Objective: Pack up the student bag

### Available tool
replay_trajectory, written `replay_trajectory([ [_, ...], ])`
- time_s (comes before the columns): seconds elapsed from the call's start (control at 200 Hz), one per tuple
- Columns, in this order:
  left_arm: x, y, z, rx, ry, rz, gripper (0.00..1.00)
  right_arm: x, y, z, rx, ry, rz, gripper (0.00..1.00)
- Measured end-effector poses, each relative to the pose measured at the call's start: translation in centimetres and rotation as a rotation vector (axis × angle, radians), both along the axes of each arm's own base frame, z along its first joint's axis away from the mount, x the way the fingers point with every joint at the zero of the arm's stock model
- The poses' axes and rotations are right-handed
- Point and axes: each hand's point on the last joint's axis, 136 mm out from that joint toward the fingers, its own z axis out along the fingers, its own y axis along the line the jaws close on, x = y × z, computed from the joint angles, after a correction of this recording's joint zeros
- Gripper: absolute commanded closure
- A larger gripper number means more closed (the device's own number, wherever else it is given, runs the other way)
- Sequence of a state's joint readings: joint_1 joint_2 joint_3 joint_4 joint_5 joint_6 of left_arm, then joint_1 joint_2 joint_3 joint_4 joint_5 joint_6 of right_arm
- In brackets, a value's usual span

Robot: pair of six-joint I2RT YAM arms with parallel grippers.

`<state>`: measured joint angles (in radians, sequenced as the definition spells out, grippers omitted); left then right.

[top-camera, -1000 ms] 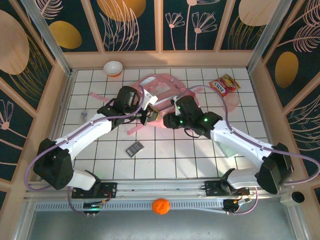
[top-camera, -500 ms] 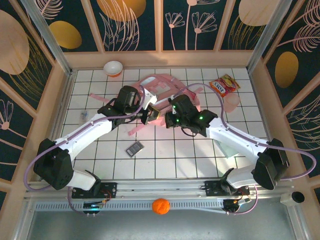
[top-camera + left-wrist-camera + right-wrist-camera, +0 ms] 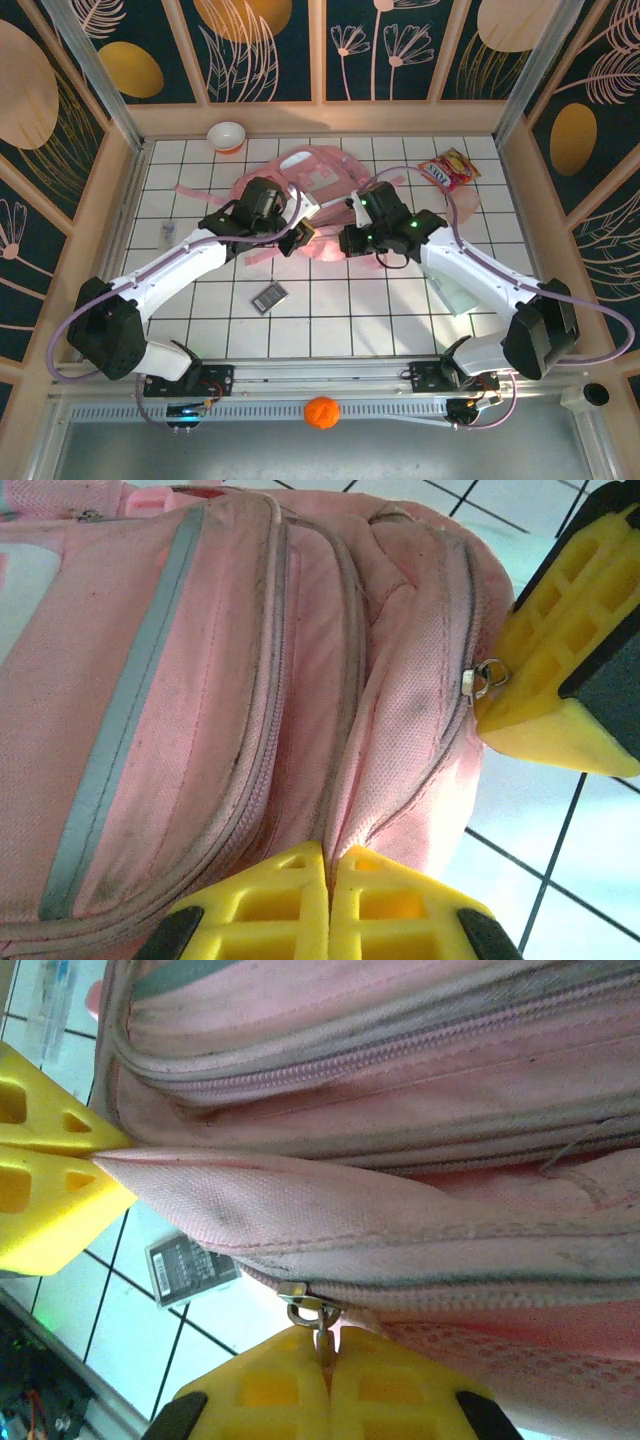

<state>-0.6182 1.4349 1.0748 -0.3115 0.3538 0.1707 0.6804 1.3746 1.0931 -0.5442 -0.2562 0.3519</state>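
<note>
Bag [image 3: 310, 165] lies on the far middle of the table [image 3: 340, 310], and its near edge reaches to both grippers. Left gripper [image 3: 328, 858], at the left of that edge, is pressed together on a fold of the pink fabric. Right gripper [image 3: 322, 1348], close beside it, pinches the zipper pull [image 3: 303, 1312]. I judge the step is opening this pocket. The left one should hold the fold tight as an anchor, and the right one should draw the pull along the zipper line, not away from it, so the pull does not slip out.
</note>
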Motion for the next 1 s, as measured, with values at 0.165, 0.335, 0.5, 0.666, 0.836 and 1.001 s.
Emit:
replay_trajectory([
  [0.165, -0.6, 0.8, -1.6, 0.059, -0.034, -0.038, 1.00, -0.2, -0.5, -1.0, 0.012, 0.058, -0.019, 1.00],
  [0.335, -1.0, 2.6, -3.2, 0.149, -0.076, -0.046, 0.66, -0.3, -1.9, -2.7, -0.005, 0.105, -0.047, 1.00],
  [0.5, -1.4, 3.7, -3.0, 0.158, -0.093, -0.059, 0.31, -1.5, -1.3, -3.5, 0.011, 0.145, -0.022, 1.00],
  [0.666, -3.2, 1.0, -2.4, 0.142, -0.173, -0.175, 0.24, -2.4, -0.5, -3.6, 0.030, 0.165, 0.005, 1.00],
  [0.836, -3.8, -1.7, -4.2, 0.161, -0.193, -0.269, 0.39, -2.9, 0.1, -3.4, 0.044, 0.172, 0.030, 1.00],
  [1.001, -3.2, -2.0, -6.5, 0.208, -0.184, -0.294, 0.93, -2.9, -0.1, -2.8, 0.061, 0.155, 0.028, 1.00],
])
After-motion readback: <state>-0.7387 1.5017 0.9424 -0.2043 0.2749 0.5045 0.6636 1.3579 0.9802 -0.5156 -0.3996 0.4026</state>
